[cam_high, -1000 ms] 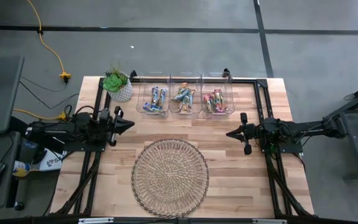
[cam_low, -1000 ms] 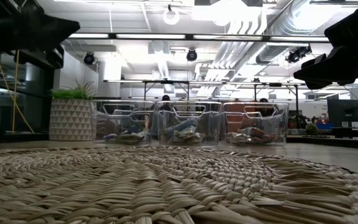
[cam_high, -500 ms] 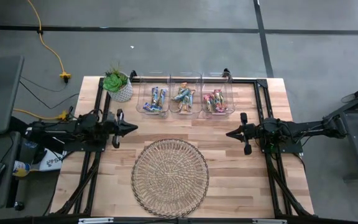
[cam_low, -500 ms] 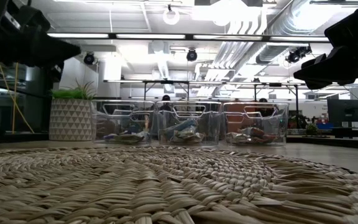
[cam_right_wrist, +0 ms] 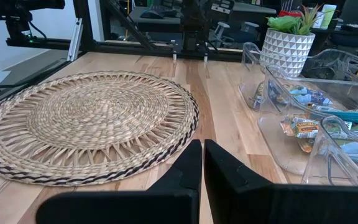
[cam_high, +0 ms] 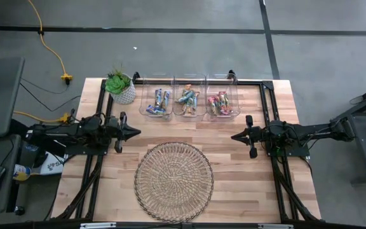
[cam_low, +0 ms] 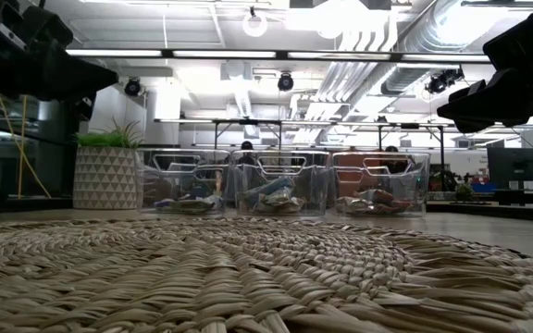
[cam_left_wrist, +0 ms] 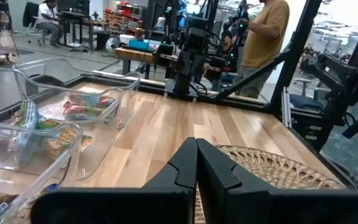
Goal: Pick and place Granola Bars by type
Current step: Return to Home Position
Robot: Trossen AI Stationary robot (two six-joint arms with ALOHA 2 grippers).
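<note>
The granola bars lie sorted in three clear bins along the table's far edge: blue ones [cam_high: 159, 102], green/tan ones [cam_high: 187, 100] and pink/red ones [cam_high: 218, 104]. The round wicker mat [cam_high: 174, 180] has nothing on it. My left gripper [cam_high: 136, 131] is shut and hovers left of the mat, pointing toward the table's right. My right gripper [cam_high: 234, 135] is also shut; it hovers right of the mat and points left. In the left wrist view the shut fingers [cam_left_wrist: 196, 168] hold nothing; the same shows in the right wrist view [cam_right_wrist: 202, 165].
A potted plant [cam_high: 122, 89] stands at the far left corner beside the bins. Dark frame rails [cam_high: 101, 108] run along the table's left and right sides. Bare wood lies between the mat and the bins. People stand in the room beyond the table [cam_left_wrist: 263, 31].
My left gripper has moved a little toward the table's near edge and down, turning about its wrist, and then held still. It stayed shut. My right arm and the bars have kept their places.
</note>
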